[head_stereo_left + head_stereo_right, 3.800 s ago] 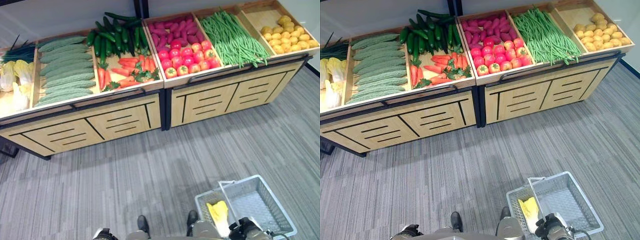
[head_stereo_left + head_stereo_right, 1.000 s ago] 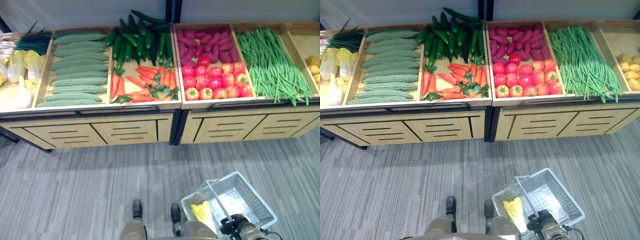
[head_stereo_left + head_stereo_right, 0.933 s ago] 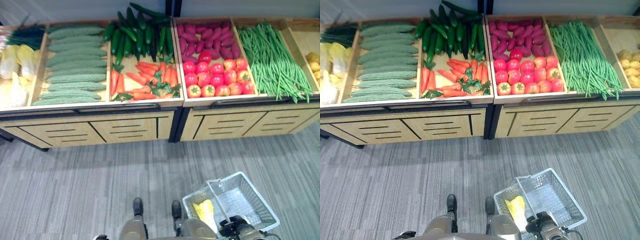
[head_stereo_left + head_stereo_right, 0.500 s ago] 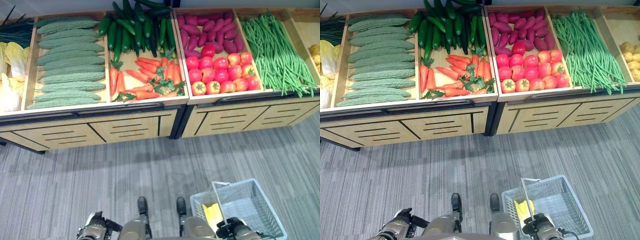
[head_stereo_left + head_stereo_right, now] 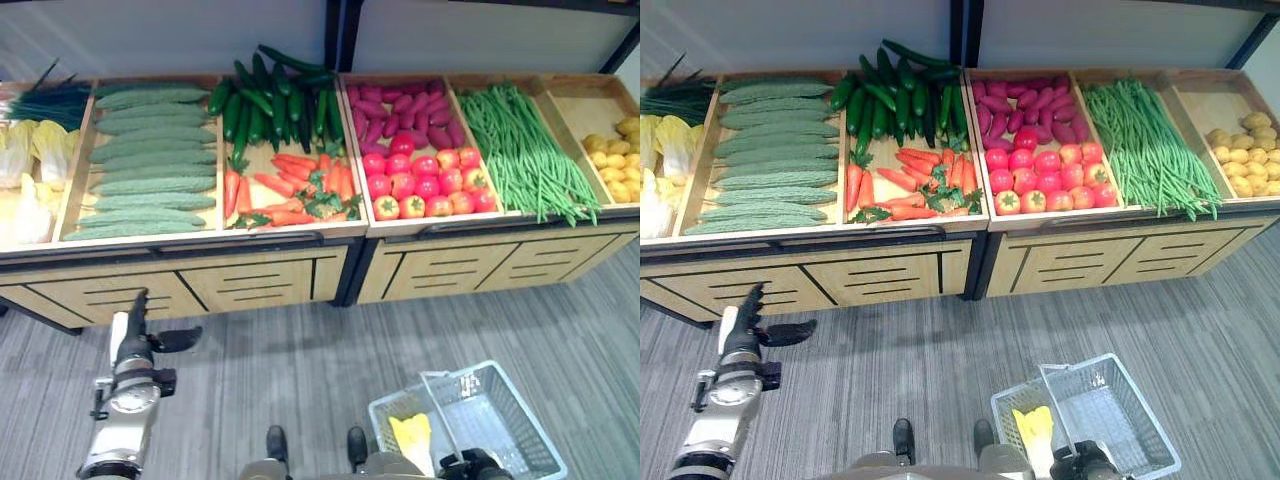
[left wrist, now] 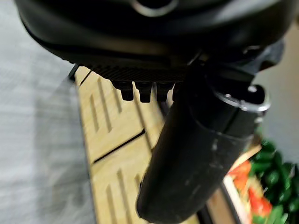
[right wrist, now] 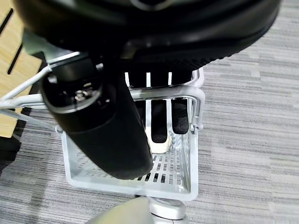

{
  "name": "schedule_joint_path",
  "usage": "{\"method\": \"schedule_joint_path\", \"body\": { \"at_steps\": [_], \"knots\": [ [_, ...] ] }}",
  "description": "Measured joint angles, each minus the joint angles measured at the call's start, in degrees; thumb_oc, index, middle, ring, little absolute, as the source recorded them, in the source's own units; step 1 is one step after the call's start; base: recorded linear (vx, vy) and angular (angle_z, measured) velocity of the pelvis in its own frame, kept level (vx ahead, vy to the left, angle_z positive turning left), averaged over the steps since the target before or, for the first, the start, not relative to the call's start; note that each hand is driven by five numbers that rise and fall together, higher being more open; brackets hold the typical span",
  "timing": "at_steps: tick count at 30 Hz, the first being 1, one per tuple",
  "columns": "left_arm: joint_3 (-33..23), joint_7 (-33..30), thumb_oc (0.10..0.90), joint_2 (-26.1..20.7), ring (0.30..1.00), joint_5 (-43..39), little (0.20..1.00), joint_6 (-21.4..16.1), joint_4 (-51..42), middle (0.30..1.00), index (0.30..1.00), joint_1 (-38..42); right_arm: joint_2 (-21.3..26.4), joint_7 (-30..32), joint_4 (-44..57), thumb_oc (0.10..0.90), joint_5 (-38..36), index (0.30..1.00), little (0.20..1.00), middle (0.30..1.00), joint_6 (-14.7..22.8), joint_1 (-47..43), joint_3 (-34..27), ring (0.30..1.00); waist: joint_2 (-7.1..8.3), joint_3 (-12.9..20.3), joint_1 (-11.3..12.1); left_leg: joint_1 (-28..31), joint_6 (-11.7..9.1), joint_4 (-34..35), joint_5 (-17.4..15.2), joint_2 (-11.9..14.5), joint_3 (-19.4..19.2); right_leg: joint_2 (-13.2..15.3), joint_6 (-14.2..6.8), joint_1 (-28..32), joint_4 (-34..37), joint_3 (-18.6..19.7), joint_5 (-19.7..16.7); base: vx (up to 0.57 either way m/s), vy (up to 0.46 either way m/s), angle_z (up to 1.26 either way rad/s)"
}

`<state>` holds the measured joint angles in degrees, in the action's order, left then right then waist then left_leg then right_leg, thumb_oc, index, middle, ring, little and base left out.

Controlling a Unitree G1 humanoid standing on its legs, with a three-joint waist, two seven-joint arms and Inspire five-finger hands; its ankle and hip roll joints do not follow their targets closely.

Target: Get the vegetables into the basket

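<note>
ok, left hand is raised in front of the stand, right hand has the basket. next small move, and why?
Probably extend the left hand forward and up over the wooden stand's front edge toward the green bitter melons. It hovers empty with fingers straight, short of the produce. The right hand curls round the handle of the grey plastic basket, which holds a yellow leafy vegetable.

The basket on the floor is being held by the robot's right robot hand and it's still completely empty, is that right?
Not quite: the basket is not empty. The left eye view shows a yellow leafy vegetable already lying in it. The rest holds: the right robot hand has its fingers curled round the basket's handle, as the right wrist view shows, with the basket over the grey floor.
</note>
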<state>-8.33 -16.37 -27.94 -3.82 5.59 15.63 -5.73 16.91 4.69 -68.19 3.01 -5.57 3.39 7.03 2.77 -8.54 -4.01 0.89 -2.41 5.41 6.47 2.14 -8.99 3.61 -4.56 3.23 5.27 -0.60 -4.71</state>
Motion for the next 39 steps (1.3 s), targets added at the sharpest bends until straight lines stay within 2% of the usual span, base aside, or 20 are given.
{"method": "schedule_joint_path", "body": {
  "at_steps": [5, 9, 18, 20, 22, 24, 25, 26, 27, 31, 33, 34, 35, 36, 39],
  "knots": [
    [-0.7, -0.1, 0.900, -0.5, 1.000, 4.2, 1.000, 0.7, -6.0, 1.000, 1.000, -1.9, 0.3, -0.5, -2.3, 0.400, 1.1, 0.300, 0.300, 0.300, 0.0, 1.2, 0.0, 0.300, -0.01, 0.4, 0.1, 1.0, 0.5, 0.0, 0.1, 0.0, 0.0, 0.0, 0.2, 1.0, 0.0, 0.0, 0.0, 0.02, 0.002, 0.00],
    [-0.9, -1.1, 0.900, -1.9, 1.000, 7.4, 1.000, 0.4, -9.3, 1.000, 1.000, -1.8, 0.4, -0.5, -3.0, 0.400, 1.1, 0.300, 0.300, 0.300, -0.1, 1.2, 0.0, 0.300, -0.49, 1.1, -0.2, 1.4, -0.1, 0.1, -0.3, 0.1, 0.0, 0.0, 0.2, 1.3, 0.0, 0.0, 0.2, 0.04, -0.001, -0.01],
    [-0.3, -4.4, 0.900, -16.4, 1.000, 19.0, 1.000, 1.2, -8.4, 1.000, 1.000, 3.4, 1.9, -0.4, -4.1, 0.400, 1.7, 0.300, 0.300, 0.300, 0.1, 1.8, 0.2, 0.300, -2.26, 3.2, -1.7, 1.8, -0.2, 0.1, -0.3, 0.3, -0.4, -0.2, 0.0, 1.4, 0.0, 0.4, 0.4, 0.02, 0.006, -0.01],
    [0.9, -4.7, 0.900, -19.6, 1.000, 21.3, 1.000, 1.8, -6.9, 1.000, 1.000, 5.5, 2.0, -0.3, -4.6, 0.400, 1.7, 0.300, 0.300, 0.300, 0.2, 1.8, 0.2, 0.300, -2.65, 3.7, -1.9, 1.8, -0.2, 0.1, -0.3, 0.3, -0.9, -0.2, 0.0, 1.2, 0.0, 0.7, 0.4, 0.01, 0.006, -0.07],
    [2.7, -4.8, 0.900, -24.8, 1.000, 25.1, 1.000, 2.8, -3.3, 1.000, 1.000, 9.9, 2.6, -0.1, -4.7, 0.400, 1.9, 0.300, 0.300, 0.300, 0.2, 1.8, 0.3, 0.300, -3.09, 3.9, -2.4, 1.6, -0.2, 0.1, -0.3, 0.3, -1.3, -0.2, -0.1, 0.8, 0.0, 1.2, 0.2, -0.01, 0.027, -0.11],
    [4.7, -4.9, 0.900, -26.9, 1.000, 26.8, 1.000, 3.1, -0.5, 1.000, 1.000, 12.5, 2.8, -0.1, -5.2, 0.400, 2.3, 0.300, 0.300, 0.300, 0.3, 1.8, 0.3, 0.300, -3.34, 4.1, -2.8, 1.5, -0.2, 0.1, -0.3, 0.3, -1.5, -0.2, 0.0, 0.6, 0.0, 1.4, 0.2, -0.03, 0.034, -0.09],
    [12.8, -4.6, 0.900, -31.7, 1.000, 29.4, 1.000, 4.0, 6.0, 1.000, 1.000, 18.7, 3.3, 0.2, -5.7, 0.400, 3.2, 0.300, 0.300, 0.300, 0.4, 1.7, 1.3, 0.300, -3.86, 4.5, -3.0, 0.9, -0.2, 0.1, -0.3, 0.3, -2.1, -0.2, -0.1, -0.3, 0.0, 1.9, 0.0, -0.04, 0.035, -0.17],
    [15.8, -4.2, 0.900, -32.9, 1.000, 31.0, 1.000, 4.2, 8.9, 1.000, 1.000, 21.3, 3.6, 0.3, -5.6, 0.400, 3.4, 0.300, 0.300, 0.300, 0.6, 1.4, 1.3, 0.300, -4.11, 4.8, -3.4, 0.1, -0.2, 0.1, -0.3, 0.3, -2.4, -0.2, -0.2, -1.2, 0.0, 2.3, -0.1, -0.03, 0.035, -0.18],
    [22.0, -3.9, 0.900, -33.8, 1.000, 32.4, 1.000, 4.7, 12.9, 1.000, 1.000, 26.9, 3.9, 0.5, -5.6, 0.400, 3.4, 0.300, 0.300, 0.300, 1.0, 1.4, 1.6, 0.300, -4.57, 4.9, -3.8, -0.8, -0.1, 0.1, -0.1, 0.2, -2.7, -0.1, -0.4, -2.2, 0.0, 2.5, -0.4, -0.02, 0.033, -0.12],
    [31.7, -1.9, 0.900, -34.4, 1.000, 34.4, 1.000, 4.3, 17.1, 1.000, 1.000, 34.1, 4.2, 0.7, -5.5, 0.400, 3.8, 0.300, 0.300, 0.300, 1.4, -0.2, 2.4, 0.300, -5.06, 5.2, -5.4, -3.0, 0.3, 0.1, 0.4, 0.1, -3.4, 0.0, 0.0, -4.7, 0.0, 3.3, -1.5, -0.02, 0.019, -0.15],
    [37.9, -1.7, 0.900, -34.0, 1.000, 35.6, 1.000, 3.2, 20.8, 1.000, 1.000, 37.7, 4.1, 0.8, -5.6, 0.400, 3.9, 0.300, 0.300, 0.300, 1.6, -0.9, 2.7, 0.300, -5.20, 5.0, -7.1, -3.7, 0.8, 0.1, 0.8, 0.1, -4.5, 0.0, 0.0, -6.1, 0.0, 4.1, -1.9, -0.07, 0.052, -0.19],
    [44.1, -1.0, 0.900, -33.5, 1.000, 35.6, 1.000, 3.1, 25.2, 1.000, 1.000, 42.6, 4.2, 1.3, -5.6, 0.400, 4.0, 0.300, 0.300, 0.300, 2.1, -1.7, 3.4, 0.300, -5.48, 5.1, -7.5, -5.2, 0.8, 0.1, 0.8, 0.1, -5.1, 0.1, -0.3, -7.7, -0.1, 4.5, -1.8, -0.06, 0.042, -0.27],
    [46.7, -0.9, 0.900, -33.5, 1.000, 35.6, 1.000, 3.1, 27.6, 1.000, 1.000, 44.9, 4.2, 1.6, -5.5, 0.400, 3.9, 0.300, 0.300, 0.300, 2.3, -2.8, 3.6, 0.300, -5.70, 4.9, -8.0, -6.6, 0.8, 0.1, 0.8, 0.0, -5.6, 0.1, -0.7, -9.3, -0.2, 5.2, -2.2, -0.07, 0.047, -0.35],
    [47.5, -0.6, 0.900, -33.1, 1.000, 35.8, 1.000, 2.9, 28.9, 1.000, 1.000, 46.3, 4.1, 1.6, -5.5, 0.400, 3.9, 0.300, 0.300, 0.300, 2.3, -3.4, 3.7, 0.300, -5.78, 4.6, -8.7, -7.6, 1.1, 0.0, 1.2, 0.0, -6.2, 0.2, -0.2, -10.7, -0.3, 5.6, -3.4, -0.04, 0.029, -0.28],
    [51.3, -0.6, 0.900, -31.2, 1.000, 36.3, 1.000, 2.8, 34.7, 1.000, 1.000, 51.0, 4.1, 2.4, -5.4, 0.400, 3.9, 0.300, 0.300, 0.300, 2.5, -4.0, 4.9, 0.300, -5.96, 4.2, -9.5, -9.2, 1.3, -0.2, 1.4, -0.1, -7.7, 0.2, -0.4, -13.0, -0.3, 7.0, -3.7, -0.03, 0.026, -0.23]
  ]
}}
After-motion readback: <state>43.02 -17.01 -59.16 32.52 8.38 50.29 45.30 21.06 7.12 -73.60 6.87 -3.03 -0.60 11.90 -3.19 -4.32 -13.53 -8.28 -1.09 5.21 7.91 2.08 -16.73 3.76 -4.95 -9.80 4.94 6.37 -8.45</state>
